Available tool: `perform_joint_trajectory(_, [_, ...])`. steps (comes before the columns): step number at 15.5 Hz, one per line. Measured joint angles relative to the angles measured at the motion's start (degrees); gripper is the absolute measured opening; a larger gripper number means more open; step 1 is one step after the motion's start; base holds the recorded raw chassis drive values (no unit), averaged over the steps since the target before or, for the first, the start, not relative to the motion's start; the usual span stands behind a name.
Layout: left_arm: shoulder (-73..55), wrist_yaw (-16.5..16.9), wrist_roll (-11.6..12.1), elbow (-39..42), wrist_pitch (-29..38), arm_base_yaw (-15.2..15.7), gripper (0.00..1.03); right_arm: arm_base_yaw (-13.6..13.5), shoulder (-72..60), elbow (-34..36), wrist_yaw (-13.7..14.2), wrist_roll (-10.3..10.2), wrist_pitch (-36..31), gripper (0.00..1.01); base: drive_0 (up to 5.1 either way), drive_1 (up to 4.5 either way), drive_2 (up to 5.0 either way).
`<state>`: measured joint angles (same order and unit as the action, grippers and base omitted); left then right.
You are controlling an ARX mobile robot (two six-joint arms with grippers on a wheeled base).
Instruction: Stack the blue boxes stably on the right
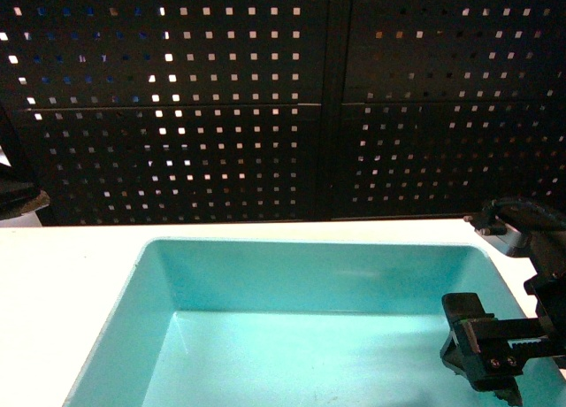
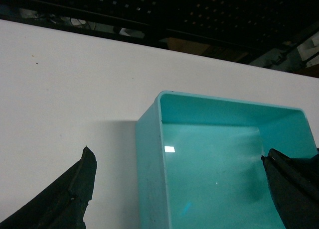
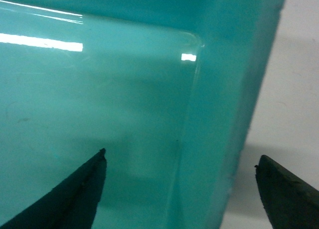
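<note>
no brand, label or writing can be read anywhere in these views.

nearest the robot, a single turquoise blue box (image 1: 292,287) fills the lower middle of the head view, sitting on the white counter (image 1: 62,274) with its open top up. its inside is bare, glossy and lit with small glints. its near edge runs out of the bottom of the head view.

the right gripper (image 1: 504,391) hangs at the box's right wall, black, with its toothed fingers pointing down. in the right wrist view its two dark fingertips (image 3: 75,199) are spread wide, one over the box floor and the other over the counter (image 3: 294,89), so the right wall (image 3: 234,114) of the box stands between them; the gripper is released and straddles that wall, and contact with it cannot be told.

the left gripper (image 2: 179,189) shows clearly only in its wrist view, also spread open: one fingertip (image 2: 65,199) over bare counter (image 2: 60,89) to the left of the box (image 2: 214,154), the other at the far inner side, so the left wall lies between them. it grasps nothing.

further back, the counter's far edge meets a black perforated panel (image 1: 177,97) that spans the background, light showing through its square holes. the left gripper's dark tip (image 1: 18,199) pokes in at the far left edge.
</note>
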<state>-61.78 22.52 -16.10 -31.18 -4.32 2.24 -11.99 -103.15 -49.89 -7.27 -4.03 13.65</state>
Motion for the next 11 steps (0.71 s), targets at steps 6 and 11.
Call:
perform_joint_trajectory(6, [0.0,0.0,0.0,0.0,0.02,0.0,0.98,-1.57,-0.66,2.03,2.43,-0.02,-2.05,0.32,0.0,0.0,0.0])
perform_joint_trajectory(11, [0.0,0.0,0.0,0.0,0.0,0.0,0.98,-1.53,-0.66,2.08,4.5,-1.18,-1.77,0.02,0.0,0.0,0.0])
